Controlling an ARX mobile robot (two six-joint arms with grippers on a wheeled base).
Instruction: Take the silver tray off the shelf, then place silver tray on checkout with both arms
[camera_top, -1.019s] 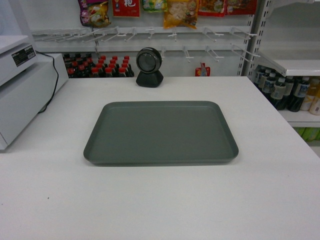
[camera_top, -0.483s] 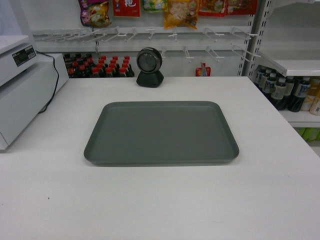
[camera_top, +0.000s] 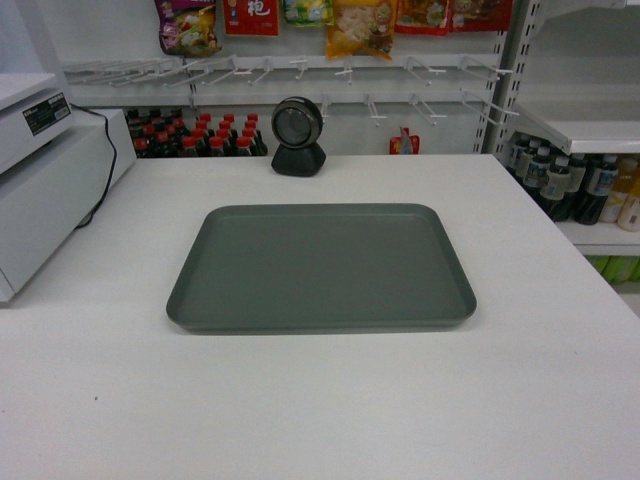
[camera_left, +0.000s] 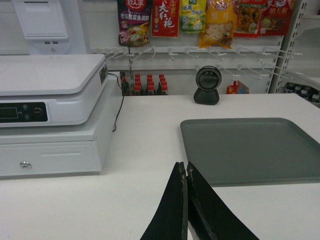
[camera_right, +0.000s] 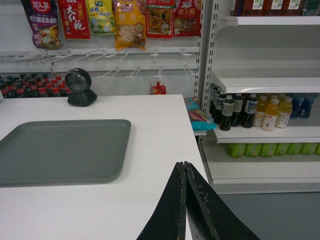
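Observation:
The silver tray (camera_top: 322, 266) lies flat in the middle of the white checkout (camera_top: 330, 400), with nothing on it. It also shows in the left wrist view as the tray (camera_left: 255, 149) and in the right wrist view as the tray (camera_right: 57, 150). My left gripper (camera_left: 185, 170) is shut with nothing held, hovering above the counter short of the tray's near left corner. My right gripper (camera_right: 185, 164) is shut and empty too, above the counter's right part, off the tray's near right corner. Neither gripper appears in the head view. A white shelf (camera_right: 265, 82) stands to the right.
A round black scanner (camera_top: 298, 135) stands behind the tray. A grey-white register (camera_left: 50, 115) with a cable sits at the counter's left. Bottles (camera_right: 247, 112) fill the shelves on the right, past the counter's right edge (camera_right: 197, 145). Snack bags (camera_top: 360, 22) hang above empty hooks.

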